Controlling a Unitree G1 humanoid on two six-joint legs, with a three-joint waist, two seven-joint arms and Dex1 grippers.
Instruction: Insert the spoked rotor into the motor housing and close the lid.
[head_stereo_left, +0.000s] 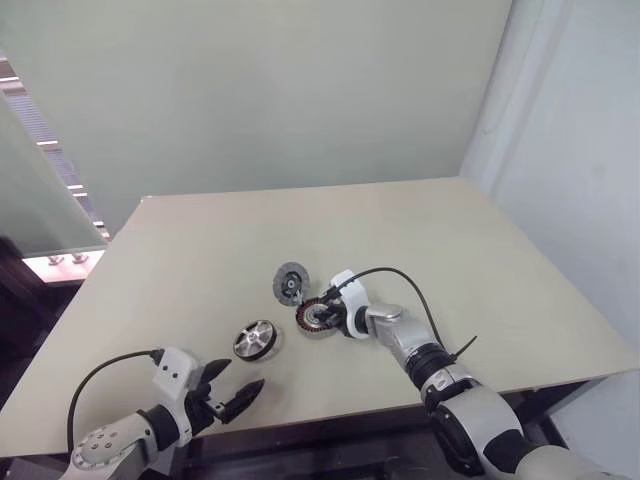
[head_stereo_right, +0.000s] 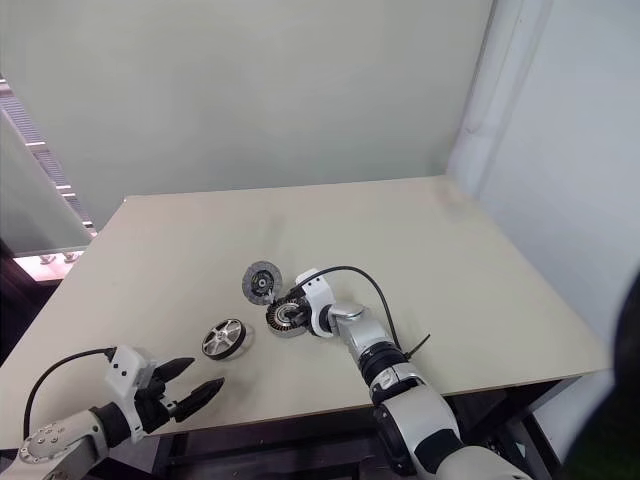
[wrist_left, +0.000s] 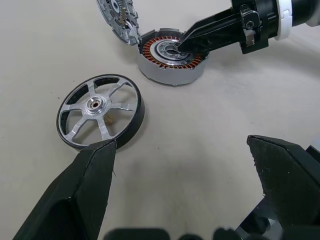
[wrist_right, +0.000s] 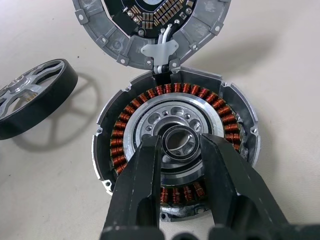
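a pale beige table (head_stereo_left: 420, 240) fills mid-frame under a plain greenish wall (head_stereo_left: 280, 90). my right gripper (wrist_right: 181, 145) pinches the motor housing (head_stereo_left: 316, 318) hub at centre. lid (head_stereo_left: 291, 282) just above it, spoked rotor (head_stereo_left: 255, 339) lower left. my left gripper (head_stereo_left: 234, 388) hangs wide open, empty.

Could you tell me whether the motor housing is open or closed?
Open: the motor housing shows bare copper windings, the lid lying beside it.

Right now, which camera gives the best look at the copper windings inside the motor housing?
The right wrist view: the motor housing sits close up, each copper coil distinct around the silver hub. The left wrist view shows it smaller, partly behind the right gripper. Both eye views show a small orange ring.
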